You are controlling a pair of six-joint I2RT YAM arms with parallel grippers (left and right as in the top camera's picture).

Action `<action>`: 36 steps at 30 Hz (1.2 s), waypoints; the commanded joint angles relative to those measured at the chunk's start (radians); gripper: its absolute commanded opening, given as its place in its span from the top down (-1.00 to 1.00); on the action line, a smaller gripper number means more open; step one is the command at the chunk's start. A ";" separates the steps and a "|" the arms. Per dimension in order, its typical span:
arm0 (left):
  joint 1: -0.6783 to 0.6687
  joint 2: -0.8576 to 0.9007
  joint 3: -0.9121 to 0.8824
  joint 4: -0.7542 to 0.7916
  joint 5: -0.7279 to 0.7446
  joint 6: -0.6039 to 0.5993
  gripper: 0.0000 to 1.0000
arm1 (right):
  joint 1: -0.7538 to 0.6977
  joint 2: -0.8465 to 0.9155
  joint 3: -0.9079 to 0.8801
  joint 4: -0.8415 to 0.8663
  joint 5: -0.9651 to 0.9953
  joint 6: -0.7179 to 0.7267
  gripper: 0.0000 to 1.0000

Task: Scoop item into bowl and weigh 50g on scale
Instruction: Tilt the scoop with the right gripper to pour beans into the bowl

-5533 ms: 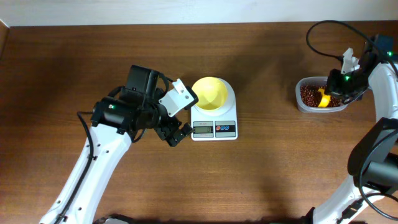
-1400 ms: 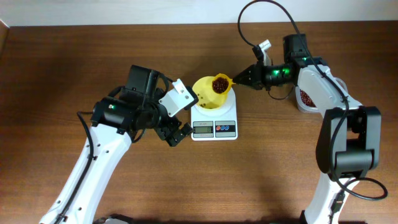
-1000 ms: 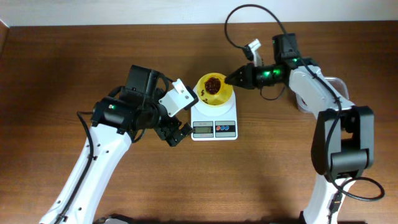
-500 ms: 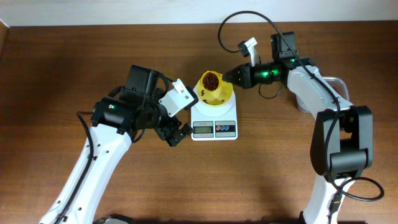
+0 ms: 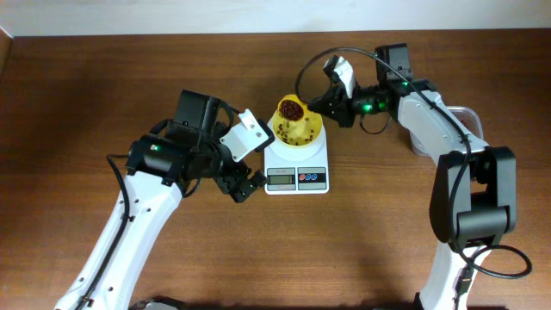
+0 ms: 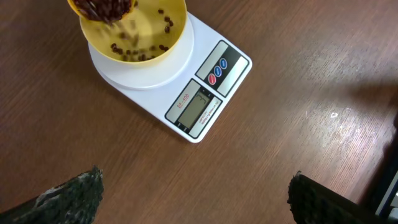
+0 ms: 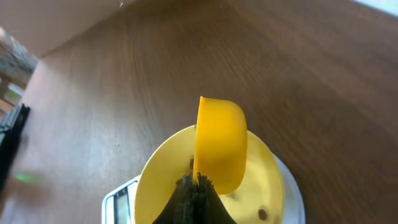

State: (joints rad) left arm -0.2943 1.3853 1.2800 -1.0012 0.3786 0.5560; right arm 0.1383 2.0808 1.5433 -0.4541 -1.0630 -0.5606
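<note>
— Claws first: how does the right claw [image 5: 320,108] stand?

— I see it pinched on the handle of the yellow scoop [image 7: 221,146]. On its own wrist camera the fingers [image 7: 185,200] meet just below the cup, with no gap between them. The cup is turned on its side, mouth to the left of that view.

— And where is the scoop?

— Over the bowl [image 5: 301,133], toward its back-left side from overhead. I can't tell whether it touches the rim.

— The beans?

— Most of the beans [image 5: 293,110] I can see are heaped in the scoop. On the left wrist camera a few blurred ones show just under its lip, and a loose scatter lies on the bowl's floor and wall. It's a thin sprinkle, not a heap.

— Is the bowl on the scale?

— Yes, it sits on the scale [image 6: 186,93], centred on the round white platform. The display [image 6: 199,106] faces the left wrist camera, but I can't read the digits. The red and blue buttons [image 6: 217,70] sit beside it.

— Left claw?

— I have the left claw [image 6: 194,180] spread wide and holding nothing. It hangs over bare wood of the table [image 6: 323,81], just off the scale's front-left corner.
</note>
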 commanded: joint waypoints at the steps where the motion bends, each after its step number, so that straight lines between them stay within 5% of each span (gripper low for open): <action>1: 0.000 -0.008 -0.008 0.002 0.018 -0.006 -0.97 | -0.001 0.005 0.000 0.006 -0.024 -0.148 0.92; 17: 0.000 -0.008 -0.008 0.002 0.018 -0.006 -0.97 | -0.002 0.005 0.000 0.005 0.024 -0.637 0.92; 25: 0.000 -0.008 -0.008 0.002 0.018 -0.006 -0.97 | -0.001 0.005 0.000 -0.052 0.019 -0.640 0.92; 36: 0.000 -0.008 -0.008 0.002 0.018 -0.006 -0.97 | -0.001 0.005 0.000 -0.438 -0.082 -0.636 0.92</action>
State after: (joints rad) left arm -0.2943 1.3853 1.2800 -1.0000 0.3790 0.5560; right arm 0.1383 2.0811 1.5471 -0.8715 -1.1057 -1.1969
